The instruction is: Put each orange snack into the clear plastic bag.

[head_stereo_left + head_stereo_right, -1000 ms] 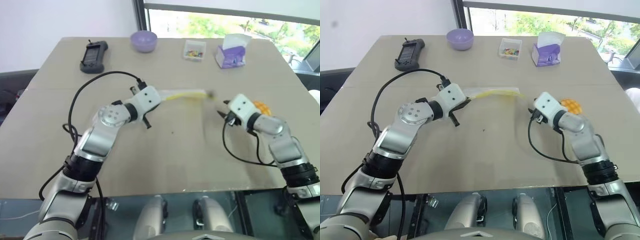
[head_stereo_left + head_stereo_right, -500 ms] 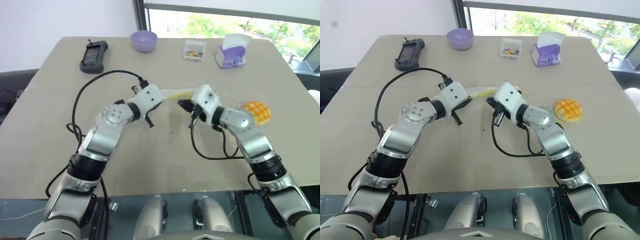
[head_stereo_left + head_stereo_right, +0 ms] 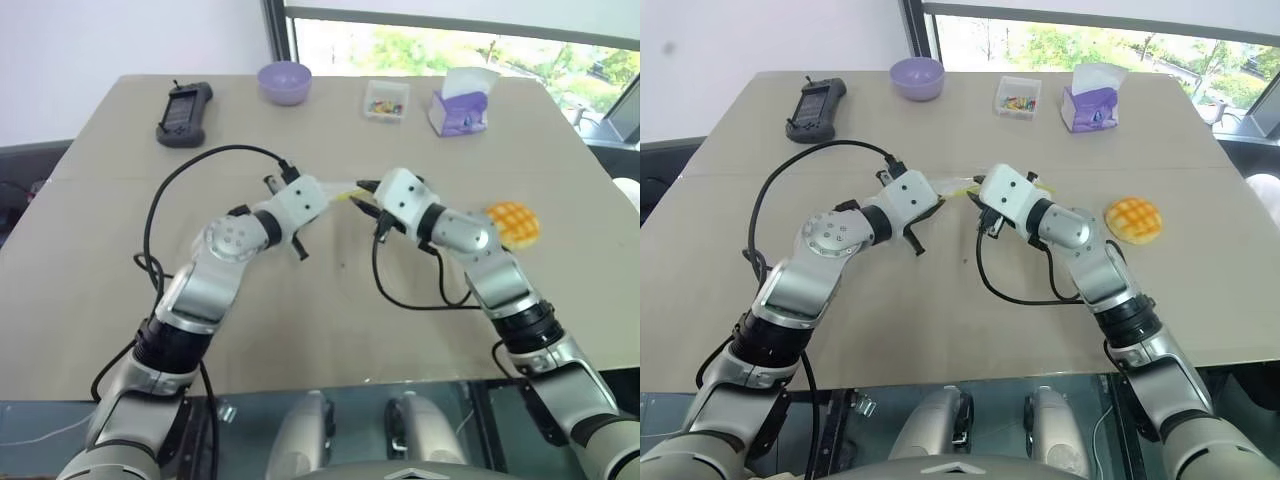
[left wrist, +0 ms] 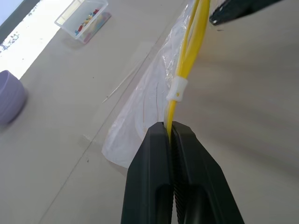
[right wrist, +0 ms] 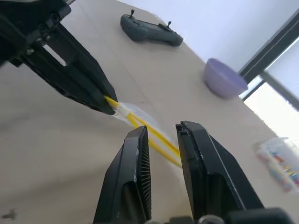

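Right gripper (image 5: 161, 140) has swung across from beside orange snack (image 3: 1134, 218) to bag's mouth; fingers part-open, straddling yellow seal strip (image 5: 145, 133), not yet clamped. Left gripper (image 4: 171, 133) stays shut on strip's end, holding clear plastic bag (image 4: 142, 107) off table (image 3: 940, 330), prob. for opening. Snack lies alone, well apart.
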You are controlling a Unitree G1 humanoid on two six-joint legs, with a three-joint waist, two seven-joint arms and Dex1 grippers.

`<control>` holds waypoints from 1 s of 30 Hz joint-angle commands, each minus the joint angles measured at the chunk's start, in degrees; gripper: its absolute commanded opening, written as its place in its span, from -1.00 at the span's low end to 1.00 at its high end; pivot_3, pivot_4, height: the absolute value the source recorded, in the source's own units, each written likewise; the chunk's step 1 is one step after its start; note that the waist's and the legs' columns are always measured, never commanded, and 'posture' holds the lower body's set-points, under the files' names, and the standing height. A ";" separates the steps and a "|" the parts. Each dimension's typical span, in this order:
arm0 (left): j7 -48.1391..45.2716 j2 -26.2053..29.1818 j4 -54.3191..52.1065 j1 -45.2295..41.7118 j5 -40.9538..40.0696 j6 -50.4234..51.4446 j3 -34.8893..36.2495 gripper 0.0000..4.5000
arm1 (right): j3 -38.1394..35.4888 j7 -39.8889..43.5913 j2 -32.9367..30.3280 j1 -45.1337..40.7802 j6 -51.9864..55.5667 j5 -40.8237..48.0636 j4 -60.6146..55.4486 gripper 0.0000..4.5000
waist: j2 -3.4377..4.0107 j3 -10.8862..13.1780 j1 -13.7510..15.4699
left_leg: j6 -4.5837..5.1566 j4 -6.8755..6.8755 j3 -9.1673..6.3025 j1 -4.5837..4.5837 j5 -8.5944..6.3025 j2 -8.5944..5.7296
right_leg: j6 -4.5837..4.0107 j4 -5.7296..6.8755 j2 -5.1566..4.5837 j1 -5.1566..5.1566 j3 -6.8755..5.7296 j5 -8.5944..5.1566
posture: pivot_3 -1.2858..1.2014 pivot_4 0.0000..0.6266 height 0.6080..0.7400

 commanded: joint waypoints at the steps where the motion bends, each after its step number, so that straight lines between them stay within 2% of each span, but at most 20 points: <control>1: 0.36 0.50 -2.86 -0.35 1.01 -0.46 0.69 -1.00 | -0.44 -2.26 -0.66 -1.79 -3.82 -3.05 -1.41 0.20 | 0.00 0.00 -0.02 | 0.00 0.00 0.00 0.00 0.00 0.00 | 0.00 0.00 0.00 0.00 0.00 0.00 | 0.03 -0.52 1.00; 2: 0.33 0.49 -2.86 -0.36 1.12 -0.55 0.65 -1.00 | -0.27 -2.58 -0.74 -1.90 -4.67 -3.75 -0.77 0.38 | 0.00 0.00 -0.03 | 0.00 0.00 0.00 0.00 0.00 0.00 | 0.00 0.00 0.00 0.00 0.00 0.00 | 0.03 -0.52 1.00; 19: 0.79 2.26 -1.86 1.27 8.09 -10.17 -2.01 -1.00 | 0.37 -4.32 -0.40 -4.57 -10.86 -10.25 4.88 0.38 | 0.00 0.00 -0.06 | 0.00 0.00 0.02 0.01 0.00 0.00 | 0.00 0.00 0.00 0.00 0.02 0.00 | 0.03 -0.52 1.00; 30: 0.28 1.81 -1.71 1.75 8.15 -10.88 -0.84 -1.00 | 1.43 -0.76 -1.72 -2.93 -12.09 -10.13 3.12 0.38 | 0.00 0.00 -0.03 | 0.03 0.00 0.01 0.00 -0.02 0.00 | 0.00 0.00 0.00 0.00 0.00 0.00 | 0.03 -0.52 1.00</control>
